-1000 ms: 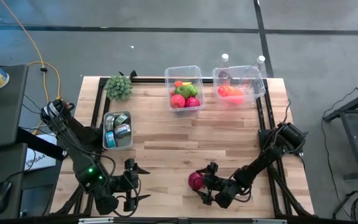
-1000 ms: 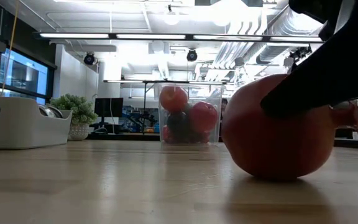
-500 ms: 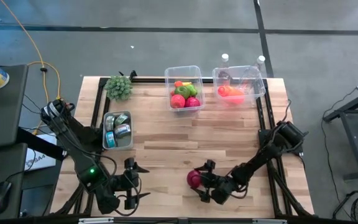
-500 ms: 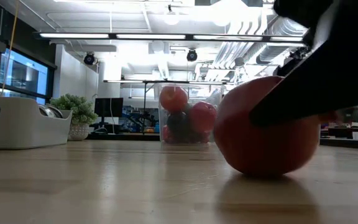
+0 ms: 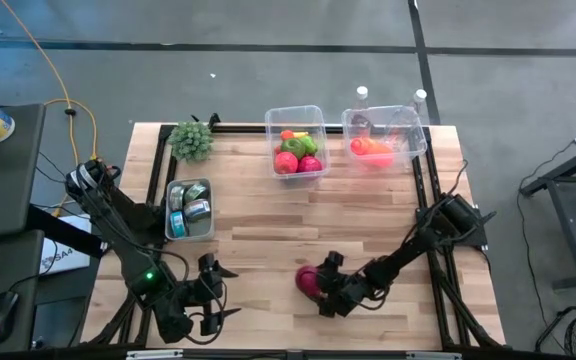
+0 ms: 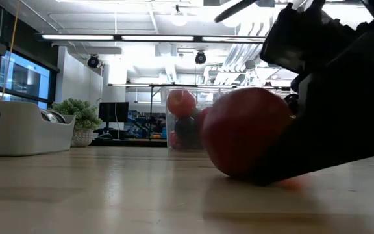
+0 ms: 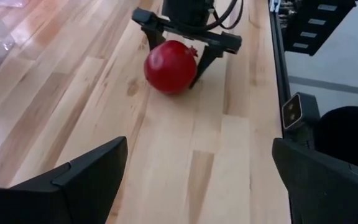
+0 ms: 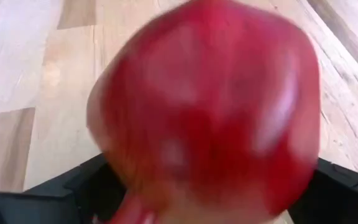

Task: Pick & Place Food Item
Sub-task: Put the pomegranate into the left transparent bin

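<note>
Since the earlier frame, the right gripper [image 5: 320, 288] and the pomegranate [image 5: 309, 281] have shifted left along the desk [image 5: 268, 225]. Step in hand: grasp. Its jaws straddle the fruit, not yet clamped. Next: close, then lift. The left gripper [image 5: 213, 293] idles, jaws open.

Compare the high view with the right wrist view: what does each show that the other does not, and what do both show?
Only the high view shows the left gripper waiting at the table's near edge, the grey tray of cans, the plant and two clear bins at the far edge. Only the right wrist view shows the red fruit close up, between that gripper's own dark fingers. Both show the fruit on the wooden table, at the right gripper.
</note>
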Controlling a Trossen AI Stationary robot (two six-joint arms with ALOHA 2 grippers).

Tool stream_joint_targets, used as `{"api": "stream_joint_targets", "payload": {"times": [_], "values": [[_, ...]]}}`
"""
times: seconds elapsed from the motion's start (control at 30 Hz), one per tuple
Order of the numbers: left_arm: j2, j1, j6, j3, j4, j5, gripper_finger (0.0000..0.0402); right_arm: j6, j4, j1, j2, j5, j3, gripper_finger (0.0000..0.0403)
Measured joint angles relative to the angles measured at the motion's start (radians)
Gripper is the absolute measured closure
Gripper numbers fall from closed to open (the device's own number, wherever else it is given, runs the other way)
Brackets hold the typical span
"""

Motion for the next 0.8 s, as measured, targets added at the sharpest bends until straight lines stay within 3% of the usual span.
{"api": "stream_joint_targets", "payload": {"times": [0.33,0.57,0.8], "values": [[0.007,-0.005,-0.062,0.000,0.007,0.004,0.0012,-0.118,0.054,-0.004,-0.005,0.047,0.001,0.0175],[0.098,-0.002,-0.133,0.001,0.009,-0.005,0.0012,-0.136,0.076,-0.019,-0.007,0.108,0.002,0.0256],[0.238,0.005,-0.101,0.001,0.009,0.005,0.0012,-0.151,0.155,-0.035,-0.008,0.078,0.002,0.0286]]}}
